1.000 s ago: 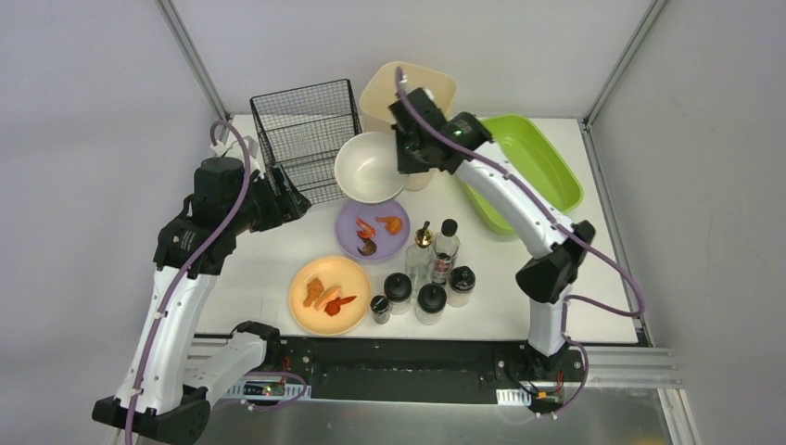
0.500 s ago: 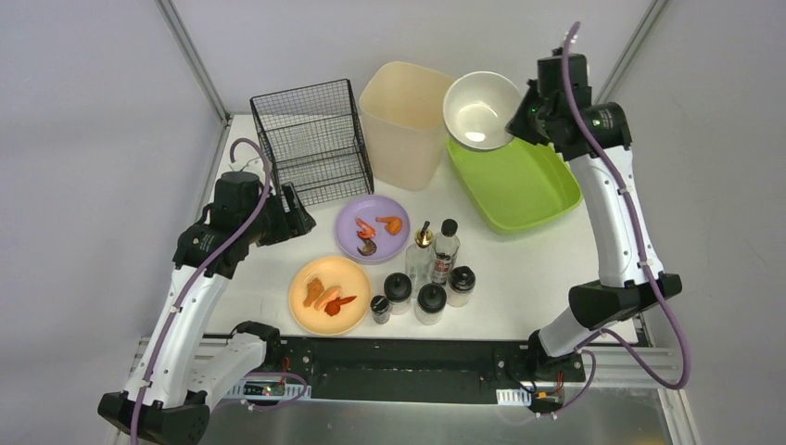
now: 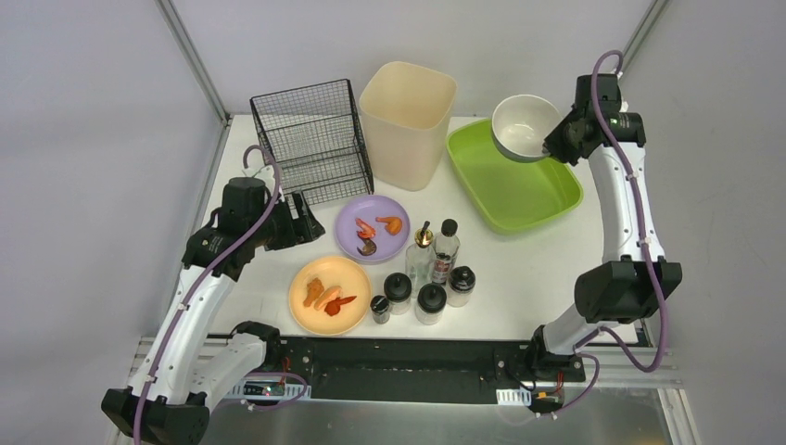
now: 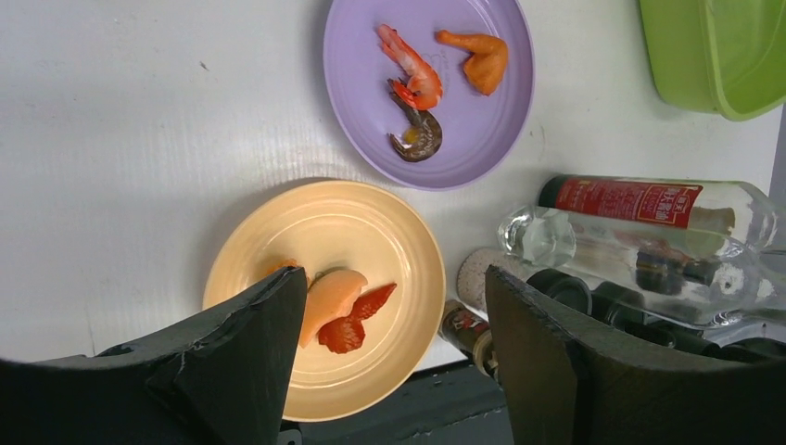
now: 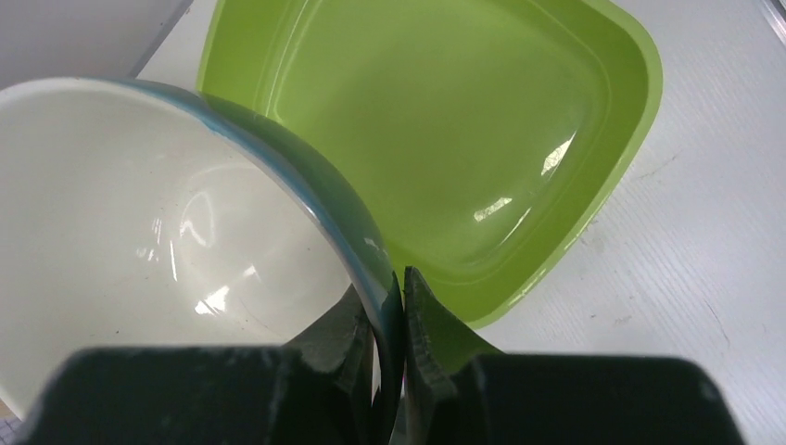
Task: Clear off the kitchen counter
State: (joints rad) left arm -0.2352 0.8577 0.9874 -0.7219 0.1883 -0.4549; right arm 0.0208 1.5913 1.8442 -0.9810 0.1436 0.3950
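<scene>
Fingers [image 5: 428, 324] of the right gripper [image 5: 394, 297] are pinching the rim of the white bowl [image 5: 167, 232], one inside the wall and one outside. The left gripper [image 4: 389, 287] is hanging with jaws spread wide, gripping nothing.

The kitchen counter [image 3: 556, 278] is lying as the white tabletop beneath both arms. It is bearing a purple plate [image 3: 348, 227] and an orange plate [image 3: 306, 278], both with food scraps, a cluster of bottles and jars [image 3: 431, 273], a wire basket [image 3: 310, 139], a beige bin [image 3: 408, 107] and the green tray [image 3: 500, 185]. The bowl is hovering tilted over the tray's far right part.

Risks, as judged: the bowl is hanging from a thin edge grip, so a quick swing could be pivoting it loose. Releasing it from height could be bouncing it off the tray. The left jaws are hovering over the orange plate with the bottles just beside, so a careless descent could be toppling them.

The right wrist view is showing the rim pinch and the bowl's empty inside, which the overhead view is also showing. Only the overhead view is showing the basket and bin. The left wrist view alone is showing the scraps clearly
</scene>
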